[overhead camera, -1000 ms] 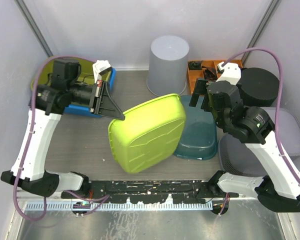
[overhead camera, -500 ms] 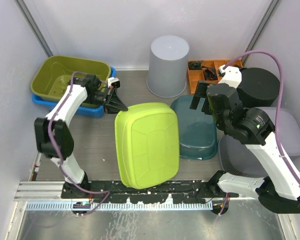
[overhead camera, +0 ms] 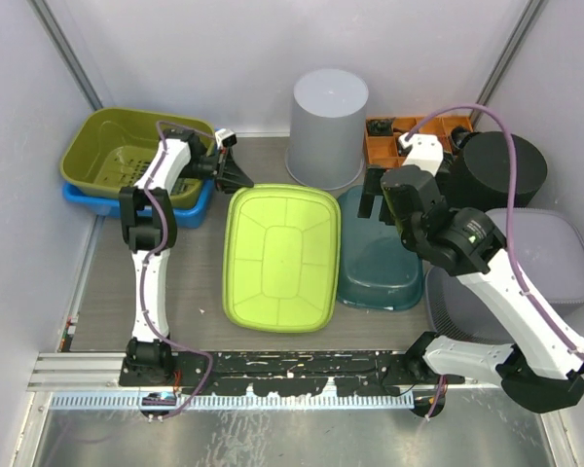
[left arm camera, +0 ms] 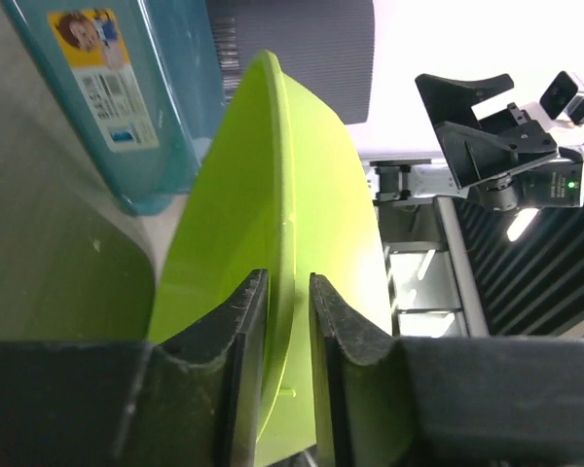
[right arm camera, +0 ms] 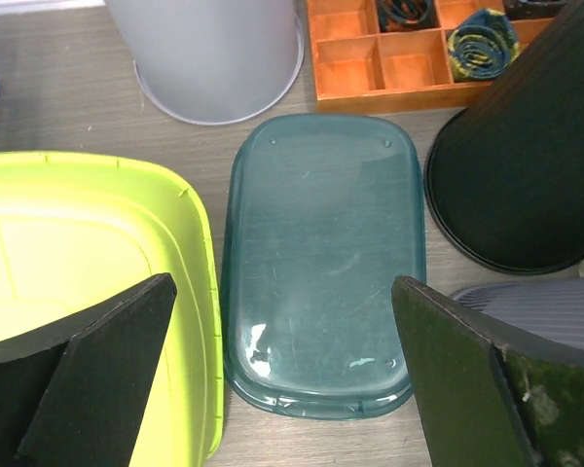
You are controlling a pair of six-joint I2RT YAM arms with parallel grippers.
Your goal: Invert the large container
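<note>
Large container point(overhead camera: 277, 258) is bottom-up, still above the table point(overhead camera: 185, 282), beside the teal tub point(overhead camera: 380, 263). Left arm is stretched far out, wrist bent right. Left claw point(overhead camera: 241, 178) sits at the container's far-left corner, jaws nearly closed astride the rim point(left arm camera: 284, 195); can't tell if it's pinching. Right arm is raised, and right claw point(right arm camera: 282, 287) hangs over the tub, wide open and empty.

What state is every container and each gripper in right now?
lime container, bottom up, still above the table
teal container, upside down
grey bucket, upside down
black bucket, upside down
olive basin, open side up, inside the blue tray
orange organiser, upright, small items in some cells
left gripper, straddling the lime container's rim, grip unclear
right gripper, open wide, holding nothing
</note>
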